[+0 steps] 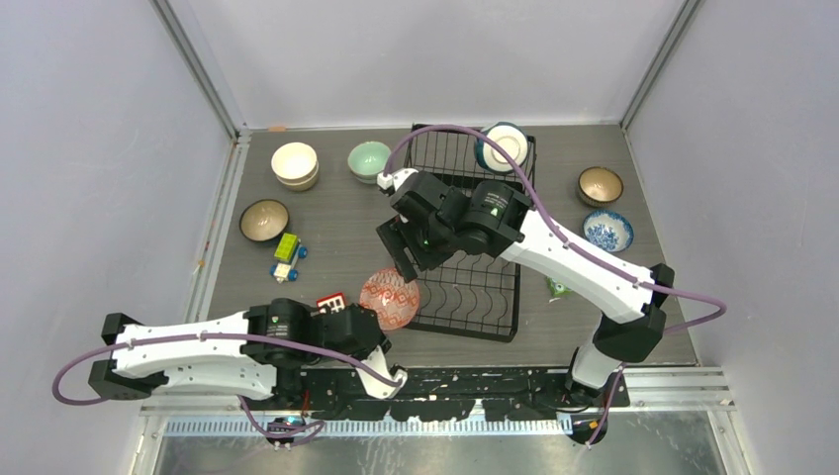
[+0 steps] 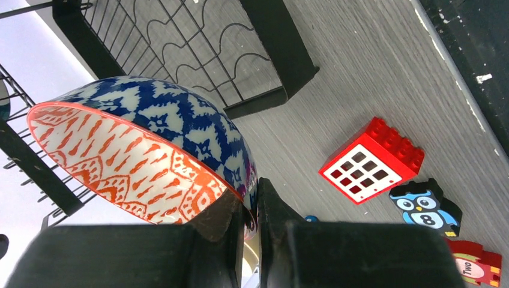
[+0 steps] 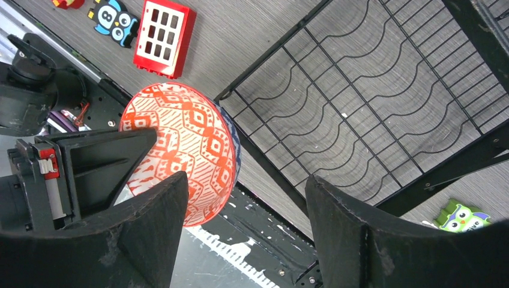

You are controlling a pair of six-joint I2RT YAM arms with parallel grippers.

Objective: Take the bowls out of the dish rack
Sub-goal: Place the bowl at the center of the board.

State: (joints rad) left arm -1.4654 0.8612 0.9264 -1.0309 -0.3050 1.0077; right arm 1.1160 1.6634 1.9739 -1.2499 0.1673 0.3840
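A red-patterned bowl (image 1: pixel 389 297) with a blue-and-white outside (image 2: pixel 144 138) hangs tilted by the near-left corner of the black wire dish rack (image 1: pixel 475 287). My left gripper (image 1: pixel 381 327) is shut on its rim, one finger inside and one outside (image 2: pixel 252 210). My right gripper (image 1: pixel 401 252) hovers above the rack's left side, open and empty (image 3: pixel 247 183), with the red bowl (image 3: pixel 186 144) below its left finger. A teal-and-white bowl (image 1: pixel 503 146) leans in the rack's far right corner. The rack floor (image 3: pixel 372 90) below the right gripper holds nothing.
On the table left of the rack stand stacked cream bowls (image 1: pixel 295 164), a pale green bowl (image 1: pixel 369 159) and a brown bowl (image 1: pixel 264 220). To the right are a brown bowl (image 1: pixel 600 185) and a blue-and-white bowl (image 1: pixel 607 231). Toy blocks (image 1: pixel 287 247) and a red block (image 2: pixel 371 162) lie near-left.
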